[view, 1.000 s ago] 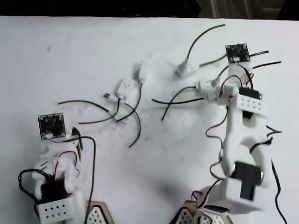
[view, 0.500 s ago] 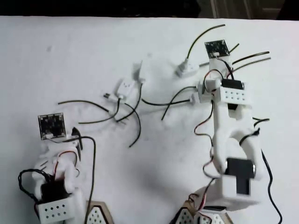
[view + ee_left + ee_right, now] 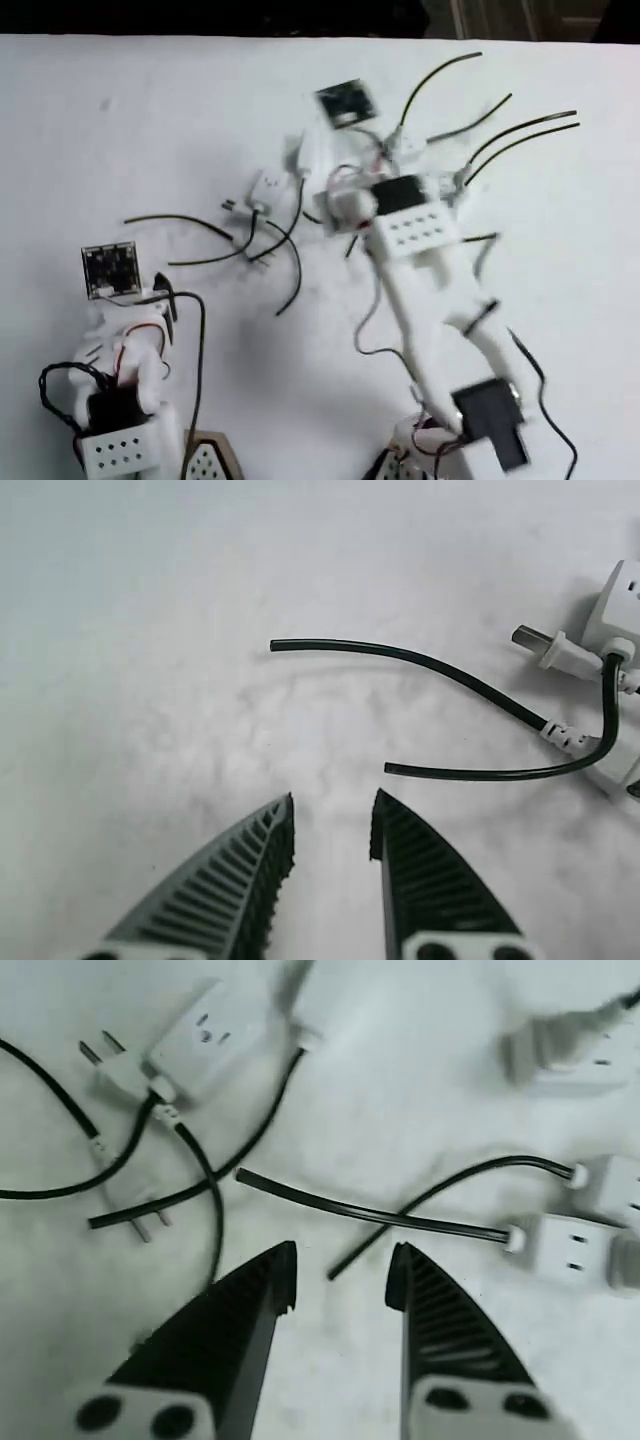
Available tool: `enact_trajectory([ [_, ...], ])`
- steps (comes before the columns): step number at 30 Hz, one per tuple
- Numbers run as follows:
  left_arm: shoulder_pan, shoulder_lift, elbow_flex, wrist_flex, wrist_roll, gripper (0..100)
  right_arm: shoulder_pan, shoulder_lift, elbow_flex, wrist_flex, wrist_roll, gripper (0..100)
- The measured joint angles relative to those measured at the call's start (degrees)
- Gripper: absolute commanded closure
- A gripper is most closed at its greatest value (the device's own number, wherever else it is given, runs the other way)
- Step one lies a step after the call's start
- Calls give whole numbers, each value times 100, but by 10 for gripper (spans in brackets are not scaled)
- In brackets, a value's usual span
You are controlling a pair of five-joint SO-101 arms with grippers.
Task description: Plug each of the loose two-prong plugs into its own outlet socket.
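Left end effector [image 3: 330, 825]: fingers parted, gripping nothing, hanging low over the bare desk [image 3: 140, 620]. Two black cords [image 3: 420, 660] are lying just ahead of it. One is curving up to a plug [image 3: 548, 650], which is resting loose, prongs bare, just beside a white socket [image 3: 622, 595]. Left arm [image 3: 120, 400] is sitting at the near left corner of the desk, well apart from the cluster of plugs and sockets.

Right arm [image 3: 430, 300] is stretching out over the middle of the desk. Right end effector [image 3: 340, 1265]: fingers parted, empty, hovering above the tangle of cords. A second plug [image 3: 135, 1210] is lying unplugged on the desk, prongs showing, near the first. A second socket [image 3: 570, 1245] is lying on the other side of the fingers, a plug already in its far end, its cord trailing across in front of the fingertips.
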Motion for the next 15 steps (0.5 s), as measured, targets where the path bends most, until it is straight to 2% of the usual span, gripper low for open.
enact_trajectory([
  [7, 0, 0, 0, 0, 0, 858, -396, 1538, -615, -659, -782, 851],
  [15, 0, 0, 0, 0, 0, 858, -396, 3305, -1837, -826, -967, 851],
])
